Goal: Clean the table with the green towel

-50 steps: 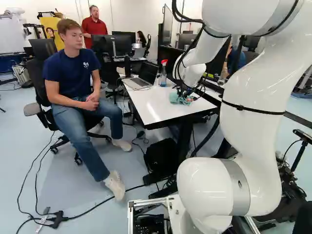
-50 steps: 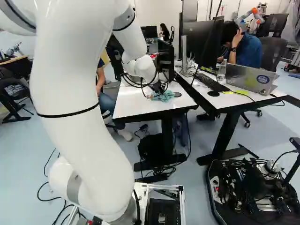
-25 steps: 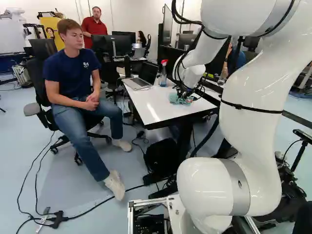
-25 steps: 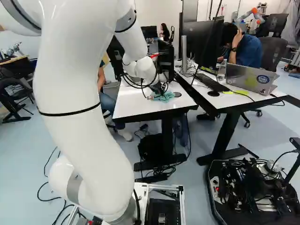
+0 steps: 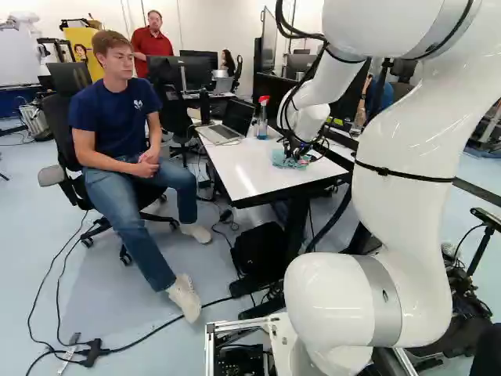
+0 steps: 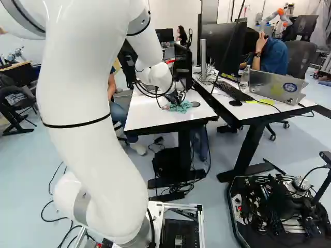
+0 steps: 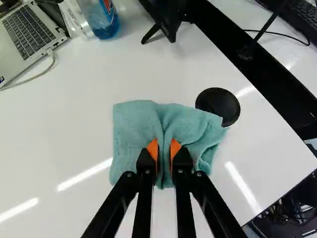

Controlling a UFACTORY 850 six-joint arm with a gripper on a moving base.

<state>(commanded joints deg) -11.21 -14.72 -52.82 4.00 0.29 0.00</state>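
In the right base view my gripper [image 6: 177, 98] is low over the white table [image 6: 144, 117], at the green towel [image 6: 182, 106]. The wrist view shows the gripper [image 7: 164, 153] shut on a pinched fold of the towel [image 7: 132, 130], an orange pad on either side of the cloth. The towel lies spread on the table top around the fingertips. One edge of it touches or overlaps a round black disc [image 7: 218, 105].
A laptop [image 5: 222, 131] and a spray bottle with blue liquid [image 5: 263, 119] stand toward the table's far side. A black stand [image 7: 166, 17] is ahead of the towel. A second desk [image 6: 253, 110] adjoins on the right. A seated person [image 5: 117, 117] is left of the table.
Against the table, the gripper and towel have shifted very slightly in the base views. The upper arm has moved a little in the first half second. The base has stayed put.
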